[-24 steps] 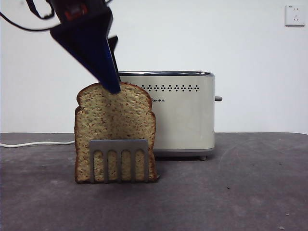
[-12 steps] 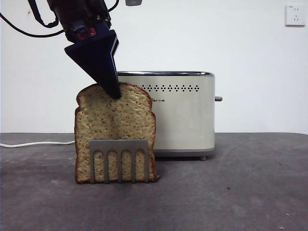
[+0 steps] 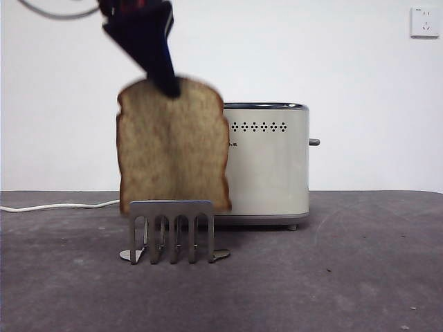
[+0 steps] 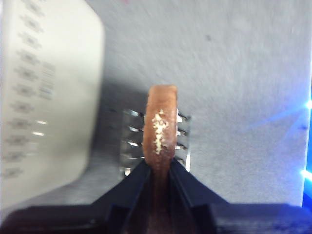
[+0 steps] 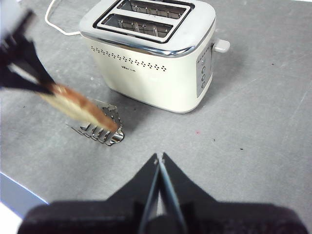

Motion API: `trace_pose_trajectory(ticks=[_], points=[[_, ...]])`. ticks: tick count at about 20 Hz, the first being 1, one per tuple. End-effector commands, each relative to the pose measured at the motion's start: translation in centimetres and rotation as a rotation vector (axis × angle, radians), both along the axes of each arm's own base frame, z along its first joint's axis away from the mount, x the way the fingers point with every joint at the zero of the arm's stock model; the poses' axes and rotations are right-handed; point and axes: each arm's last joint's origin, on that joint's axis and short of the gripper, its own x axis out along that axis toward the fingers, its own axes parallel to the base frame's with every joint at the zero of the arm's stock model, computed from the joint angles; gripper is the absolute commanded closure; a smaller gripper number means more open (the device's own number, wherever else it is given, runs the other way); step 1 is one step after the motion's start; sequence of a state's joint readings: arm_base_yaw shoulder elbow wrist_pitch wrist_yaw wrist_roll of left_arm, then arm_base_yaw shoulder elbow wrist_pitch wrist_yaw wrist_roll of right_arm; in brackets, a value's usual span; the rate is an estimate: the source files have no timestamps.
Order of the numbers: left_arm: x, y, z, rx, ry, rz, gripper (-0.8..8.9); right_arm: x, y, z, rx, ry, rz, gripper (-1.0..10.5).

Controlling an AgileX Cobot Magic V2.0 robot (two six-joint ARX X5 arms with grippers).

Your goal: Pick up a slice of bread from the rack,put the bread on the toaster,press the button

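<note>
A white cable (image 3: 55, 205) lies on the grey table (image 3: 346, 277) at far left. Next, the left tool (image 3: 168, 87) comes down from above, clenched on the domed top crust of the slice of bread (image 3: 173, 149). The slice hangs upright and blurred, its lower edge just above the steel rack (image 3: 171, 232). Behind and to the right stands the cream toaster (image 3: 266, 166), its grey button (image 3: 314, 142) sticking out of the right side. The right tool (image 5: 159, 161) hangs pressed closed, empty, apart from everything.
</note>
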State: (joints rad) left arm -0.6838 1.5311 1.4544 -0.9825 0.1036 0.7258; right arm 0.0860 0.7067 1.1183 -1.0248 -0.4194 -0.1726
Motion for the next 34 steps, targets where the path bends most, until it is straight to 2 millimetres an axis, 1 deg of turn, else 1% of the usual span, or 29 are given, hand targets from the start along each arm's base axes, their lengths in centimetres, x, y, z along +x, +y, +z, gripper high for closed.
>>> trace_pose_trajectory(ticks=[1, 4, 5, 7, 9, 10, 12, 14, 20, 25, 27, 31, 34], points=[[-0.5, 0.3, 3.3, -0.028, -0.042, -0.013, 8.22, 0.0, 0.0, 0.0, -0.003, -0.005, 0.006, 9.6], [-0.9, 0.7, 8.3, -0.109, -0.155, -0.006, 8.22, 0.0, 0.0, 0.0, -0.003, -0.005, 0.006, 9.6], [-1.0, 0.8, 10.1, -0.14, -0.227, 0.008, 8.22, 0.1, 0.0, 0.0, -0.003, -0.002, 0.006, 9.6], [-1.0, 1.1, 12.8, -0.191, -0.362, 0.047, 8.22, 0.2, 0.0, 0.0, -0.003, 0.002, 0.006, 9.6], [-0.8, 1.0, 13.9, -0.21, -0.47, 0.029, 8.22, 0.2, 0.0, 0.0, -0.004, 0.003, 0.006, 9.6], [-0.7, 0.9, 14.0, -0.196, -0.5, 0.019, 8.22, 0.2, 0.0, 0.0, -0.004, 0.003, 0.006, 9.6], [0.2, 0.6, 13.4, -0.144, -0.52, -0.021, 8.23, 0.2, 0.0, -0.1, -0.004, 0.004, 0.006, 9.6], [1.2, -0.2, 12.4, -0.109, -0.51, -0.048, 8.23, 0.2, 0.0, -0.1, -0.004, 0.006, 0.006, 9.6], [4.4, -2.2, 9.1, -0.044, -0.453, -0.063, 8.22, 0.1, 0.0, -0.1, -0.004, 0.013, 0.006, 9.6], [6.1, -2.7, 7.2, -0.014, -0.411, -0.08, 8.23, 0.1, 0.0, -0.1, -0.004, 0.013, 0.006, 9.6], [6.8, -2.8, 6.6, -0.031, -0.382, -0.098, 8.22, 0.1, 0.0, -0.1, -0.004, 0.013, 0.006, 9.6], [8.4, -2.7, 5.3, -0.036, -0.352, -0.089, 8.22, 0.3, 0.1, -0.2, -0.005, 0.02, 0.006, 9.6], [9.5, -2.4, 4.4, -0.028, -0.336, -0.06, 7.97, 0.9, 0.1, -0.3, -0.006, 0.03, 0.006, 9.6]])
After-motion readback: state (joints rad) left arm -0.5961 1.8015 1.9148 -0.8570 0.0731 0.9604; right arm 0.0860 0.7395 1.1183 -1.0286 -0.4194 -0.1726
